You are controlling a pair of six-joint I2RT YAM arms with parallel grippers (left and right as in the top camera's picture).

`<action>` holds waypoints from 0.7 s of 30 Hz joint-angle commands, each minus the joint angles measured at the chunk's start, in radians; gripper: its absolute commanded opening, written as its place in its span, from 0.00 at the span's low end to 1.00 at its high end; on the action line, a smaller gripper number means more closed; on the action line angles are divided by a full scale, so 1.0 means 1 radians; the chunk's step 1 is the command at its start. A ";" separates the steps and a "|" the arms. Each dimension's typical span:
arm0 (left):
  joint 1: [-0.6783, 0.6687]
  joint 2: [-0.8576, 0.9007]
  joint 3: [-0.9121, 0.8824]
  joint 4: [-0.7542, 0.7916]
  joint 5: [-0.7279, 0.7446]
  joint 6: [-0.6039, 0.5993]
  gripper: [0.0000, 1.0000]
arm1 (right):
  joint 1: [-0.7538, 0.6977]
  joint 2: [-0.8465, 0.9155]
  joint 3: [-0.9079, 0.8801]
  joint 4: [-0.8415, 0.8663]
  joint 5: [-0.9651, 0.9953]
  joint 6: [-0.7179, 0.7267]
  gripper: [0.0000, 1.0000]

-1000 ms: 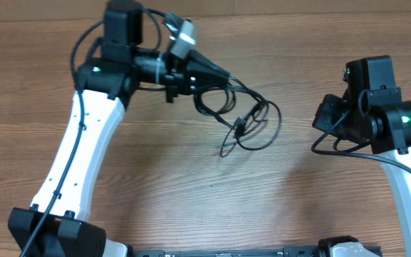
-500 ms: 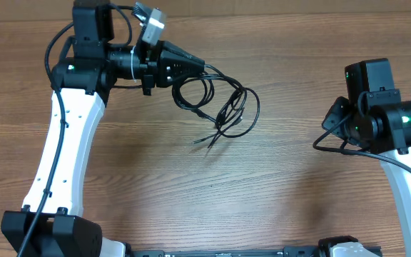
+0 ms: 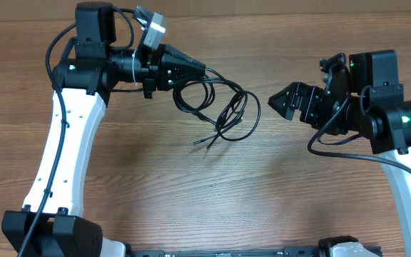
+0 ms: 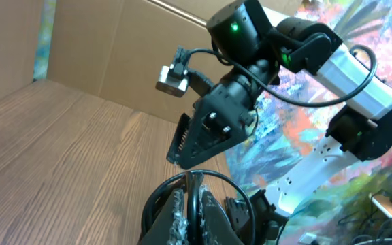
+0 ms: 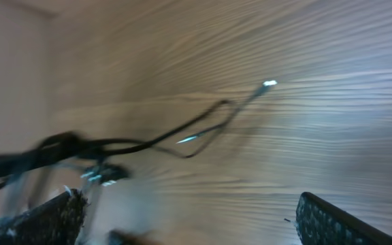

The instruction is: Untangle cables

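Observation:
The cables (image 3: 223,107) are thin black cords in loose loops with plug ends hanging above the wooden table (image 3: 191,178). My left gripper (image 3: 203,70) is shut on one strand at the bundle's upper left and holds it up. In the left wrist view, its fingers (image 4: 175,216) pinch a black cord (image 4: 196,204) with a loop curving around them. My right gripper (image 3: 290,100) stands wide open just right of the bundle, pointing at it, with nothing between its fingers. The blurred right wrist view shows the cables (image 5: 148,144) and a silvery plug tip (image 5: 269,84) ahead of the right gripper (image 5: 196,219).
The left arm's white link (image 3: 66,150) runs down the left side and the right arm's body (image 3: 398,121) sits at the right edge. Thick black arm wires (image 3: 334,146) hang near the right wrist. A cardboard wall (image 4: 114,61) stands behind the table.
My right gripper has opened wide and swung left toward the cables. The left gripper first carried the bundle left and back, then held still.

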 commanded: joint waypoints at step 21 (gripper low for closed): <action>-0.048 -0.035 0.019 0.024 0.036 0.080 0.04 | 0.088 0.029 0.012 0.018 -0.147 -0.114 0.66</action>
